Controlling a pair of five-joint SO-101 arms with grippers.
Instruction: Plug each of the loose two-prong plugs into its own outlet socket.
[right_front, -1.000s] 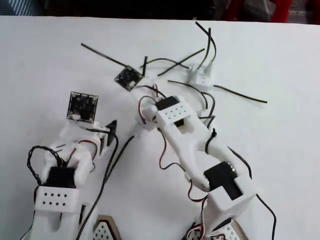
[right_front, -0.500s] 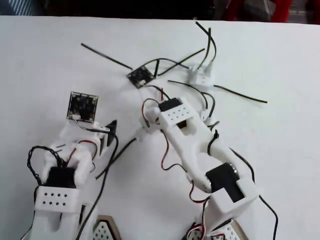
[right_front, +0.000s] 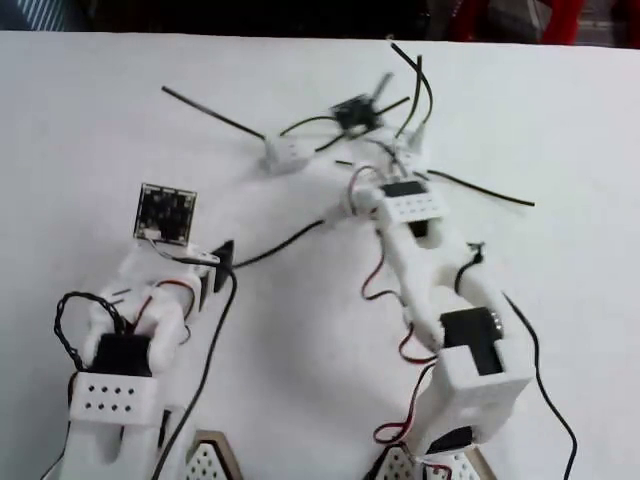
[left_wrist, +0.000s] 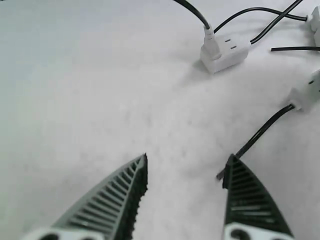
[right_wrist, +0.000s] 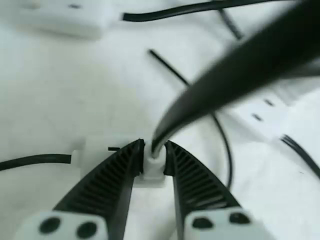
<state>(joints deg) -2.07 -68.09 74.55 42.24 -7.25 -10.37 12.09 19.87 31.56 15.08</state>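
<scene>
My right gripper (right_front: 350, 207) (right_wrist: 153, 146) is shut on a white two-prong plug (right_wrist: 152, 167) (right_front: 343, 207) just above the table's middle. The plug's black cord (right_front: 270, 245) rises close past my right wrist camera. The left gripper (left_wrist: 187, 159) is open and holds nothing, low over bare table. A white outlet socket (right_front: 285, 152) (left_wrist: 225, 50) with a cord attached lies ahead of it. A second white socket (right_front: 405, 158) (right_wrist: 265, 112) lies just beyond the right gripper. In the left wrist view the held plug (left_wrist: 307, 92) is farther off.
Several loose black cords (right_front: 480, 188) cross the far part of the white table (right_front: 560, 120). A thick black cable (right_wrist: 240, 75) hangs close across the right wrist view. Bare table lies to the far left and along the right side.
The right arm has swung right and farther away, dragging the plug and its cord along. That uncovered the socket at the upper middle. The left arm has stayed still.
</scene>
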